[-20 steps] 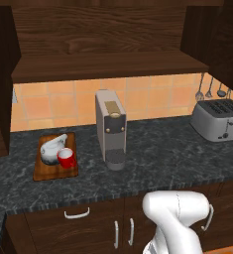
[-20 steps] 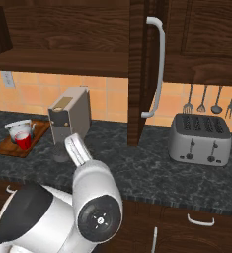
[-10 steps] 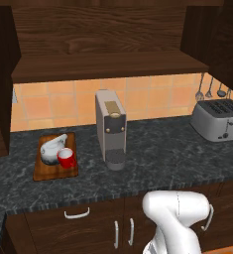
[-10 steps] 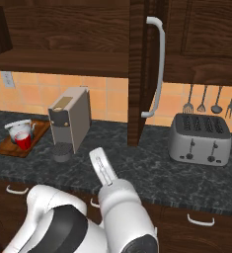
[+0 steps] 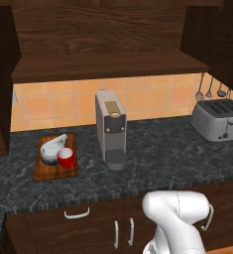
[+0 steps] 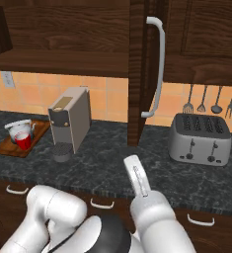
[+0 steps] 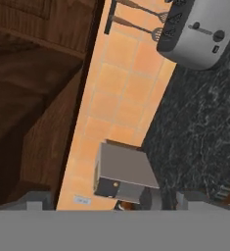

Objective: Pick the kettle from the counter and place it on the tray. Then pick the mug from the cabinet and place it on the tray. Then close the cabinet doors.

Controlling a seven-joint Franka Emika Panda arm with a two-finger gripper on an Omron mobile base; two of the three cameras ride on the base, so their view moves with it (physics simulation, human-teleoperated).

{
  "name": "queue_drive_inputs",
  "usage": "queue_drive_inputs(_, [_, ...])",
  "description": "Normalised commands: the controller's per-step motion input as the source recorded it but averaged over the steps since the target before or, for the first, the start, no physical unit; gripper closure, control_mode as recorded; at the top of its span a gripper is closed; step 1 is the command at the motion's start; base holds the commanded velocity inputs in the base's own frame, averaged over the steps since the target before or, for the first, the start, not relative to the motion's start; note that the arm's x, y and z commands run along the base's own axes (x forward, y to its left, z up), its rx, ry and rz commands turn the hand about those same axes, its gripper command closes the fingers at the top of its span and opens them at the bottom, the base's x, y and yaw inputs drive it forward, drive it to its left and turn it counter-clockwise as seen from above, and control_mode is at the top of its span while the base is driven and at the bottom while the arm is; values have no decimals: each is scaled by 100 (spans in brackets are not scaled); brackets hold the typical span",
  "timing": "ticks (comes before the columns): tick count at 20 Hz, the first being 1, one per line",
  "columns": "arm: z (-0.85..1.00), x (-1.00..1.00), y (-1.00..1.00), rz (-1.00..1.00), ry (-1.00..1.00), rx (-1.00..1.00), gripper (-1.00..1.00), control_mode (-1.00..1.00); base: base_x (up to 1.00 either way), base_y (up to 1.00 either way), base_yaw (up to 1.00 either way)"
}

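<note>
White arm (image 6: 152,217) raised, fingers wide apart

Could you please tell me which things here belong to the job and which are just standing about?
Job: kettle, mug, tray, cabinet, cabinet door, counter.
Standing about: coffee machine, toaster, hanging utensils.

coffee machine (image 5: 111,130) mid-counter (image 5: 177,154), open door (image 6: 137,74) beside

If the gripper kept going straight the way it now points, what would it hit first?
Probably the tiled wall behind the counter, between the coffee machine and the toaster. Depth is unclear, so it might meet the coffee machine, the nearest thing, first.
</note>
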Motion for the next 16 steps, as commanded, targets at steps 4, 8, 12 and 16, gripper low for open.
queue_drive_inputs(4, [0,22,-66,0,3,9,-100,-100,0,0,0])
queue_drive_inputs(8, [16,70,-31,0,4,14,-100,-100,0,0,0])
queue_drive_inputs(12, [35,80,-20,0,4,14,-100,-100,0,0,0])
queue_drive_inputs(16, [15,64,-59,0,10,8,-100,-100,0,0,0])
